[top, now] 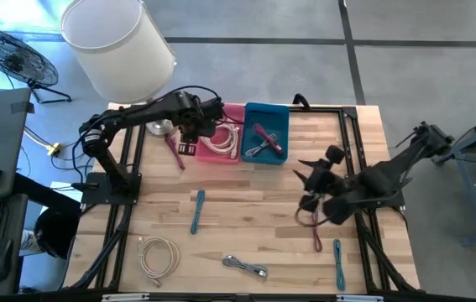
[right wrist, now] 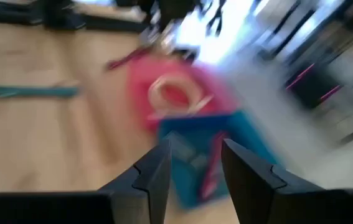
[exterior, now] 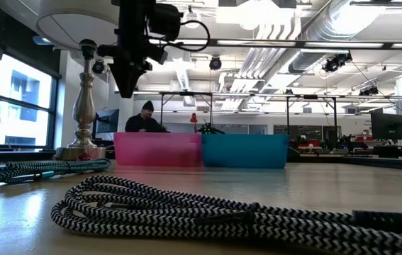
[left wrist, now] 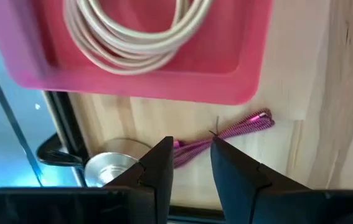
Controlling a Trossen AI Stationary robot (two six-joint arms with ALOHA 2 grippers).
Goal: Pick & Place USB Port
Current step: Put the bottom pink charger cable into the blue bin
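Two arms are working over the wooden surface (top: pixel 246 218). The left tool (left wrist: pixel 190 163) is hovering beside the pink tray (top: pixel 225 134), its fingers (left wrist: pixel 157 168) slightly spread and pinching nothing, above a magenta cable (left wrist: pixel 226 134) that is lying on the surface. A white cable (left wrist: pixel 132 31) is sitting coiled in the pink tray. The right tool (right wrist: pixel 192 165) is hanging slightly spread and empty near the surface's right side, facing the blue tray (top: pixel 267 132).

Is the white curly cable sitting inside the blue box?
No, the white cable lies coiled in the pink bin; the blue bin next to it holds a pink cable and other bits.
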